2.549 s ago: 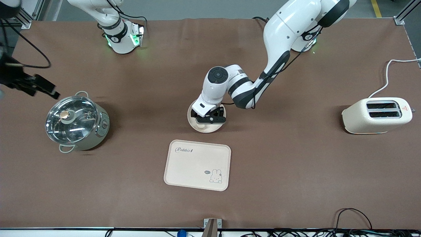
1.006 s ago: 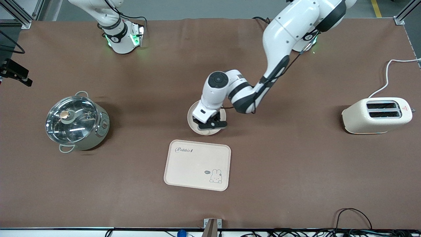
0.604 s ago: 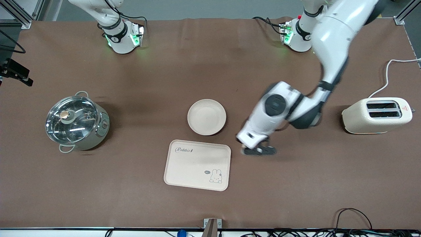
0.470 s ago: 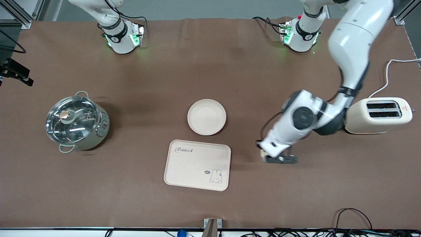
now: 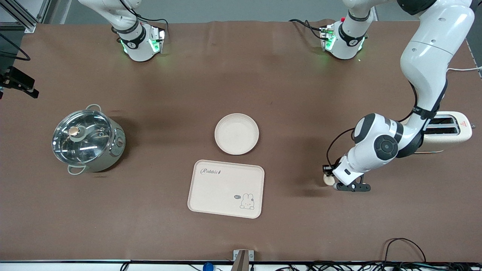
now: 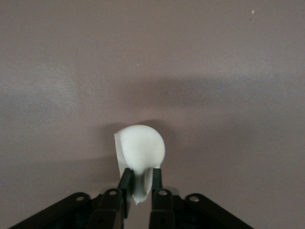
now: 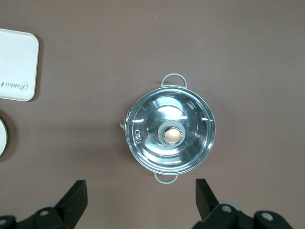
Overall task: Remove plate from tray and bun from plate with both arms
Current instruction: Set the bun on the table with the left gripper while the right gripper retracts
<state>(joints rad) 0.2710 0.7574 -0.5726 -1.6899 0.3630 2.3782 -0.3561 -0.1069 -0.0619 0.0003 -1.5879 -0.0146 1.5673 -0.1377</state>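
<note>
The bun (image 6: pixel 140 151) is pinched between the fingers of the left gripper (image 5: pixel 340 183), held over bare table between the tray (image 5: pixel 226 188) and the toaster (image 5: pixel 448 131). The plate (image 5: pixel 236 134) sits empty, just farther from the front camera than the tray. The right gripper (image 7: pixel 140 202) is spread wide above the lidded pot (image 7: pixel 170 134).

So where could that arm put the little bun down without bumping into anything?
Right under the left gripper, shut on the bun: bare brown table between the tray and the toaster. Around the plate and tray is more crowded.
</note>
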